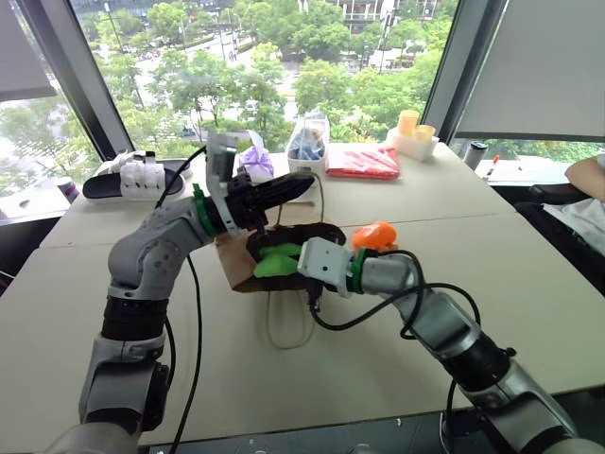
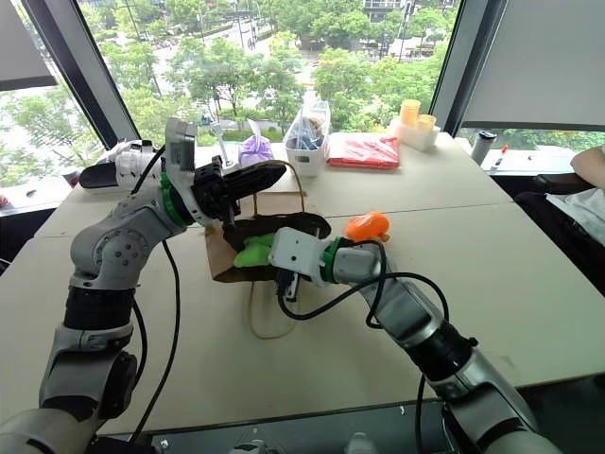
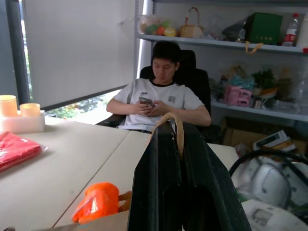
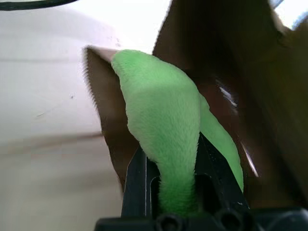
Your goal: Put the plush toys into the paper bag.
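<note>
The brown paper bag (image 1: 234,271) lies on the table with its dark mouth open toward me. My left gripper (image 1: 304,183) is shut on one of its tan cord handles (image 3: 179,135) and holds that side of the mouth up. The green plush toy (image 4: 163,110) is pinched in my shut right gripper (image 4: 171,161), right at the bag's mouth and partly inside it (image 1: 276,260). The orange plush toy (image 1: 375,235) lies on the table just right of the bag, beyond my right forearm.
The bag's other cord handle (image 1: 284,331) loops over the table toward me. At the far edge stand a purple pouch (image 1: 256,161), a clear bag of blue items (image 1: 307,142), a red packet (image 1: 363,162) and yellow cups (image 1: 413,132). A person (image 3: 161,96) sits beyond the table's right side.
</note>
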